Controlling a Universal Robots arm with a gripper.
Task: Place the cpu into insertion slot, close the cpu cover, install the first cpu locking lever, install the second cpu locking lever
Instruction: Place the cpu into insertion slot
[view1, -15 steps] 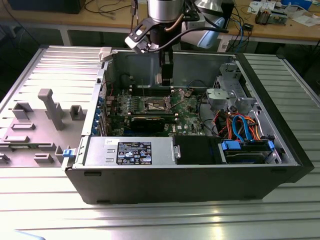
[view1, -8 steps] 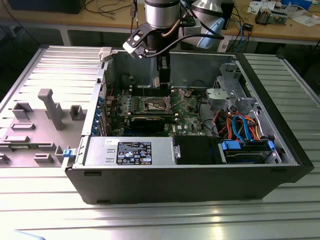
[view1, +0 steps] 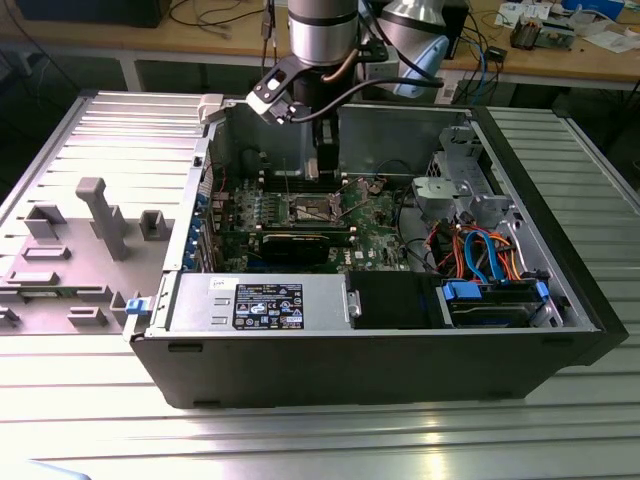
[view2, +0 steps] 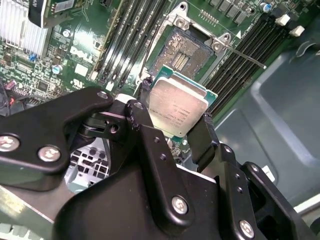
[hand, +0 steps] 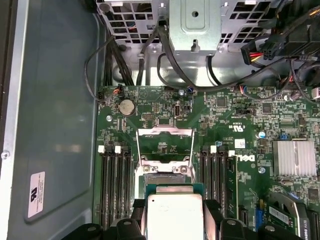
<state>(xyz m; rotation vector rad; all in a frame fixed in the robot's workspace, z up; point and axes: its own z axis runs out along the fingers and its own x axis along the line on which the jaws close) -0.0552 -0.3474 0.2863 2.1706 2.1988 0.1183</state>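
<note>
While the arm hangs inside an open black-and-grey metal computer case (view1: 350, 372) on a ribbed metal table (view1: 300, 440), its black gripper (view1: 327, 165) sits low over the green circuit board (hand: 225, 120). In the second wrist view the black fingers (view2: 145, 125) are clamped on two opposite edges of the cpu (view2: 177, 107) — a small flat square chip with a dull silver-grey top. The chip is tilted and held just beside the insertion slot (view2: 181, 55), a square socket whose beige-gold contact field lies bare. In the first wrist view the cpu cover (hand: 165, 131) — a thin silver frame plate — stands swung open at the socket's far side. A thin silver locking lever (view2: 245, 56) slants across the long black memory slots (view2: 240, 75).
</note>
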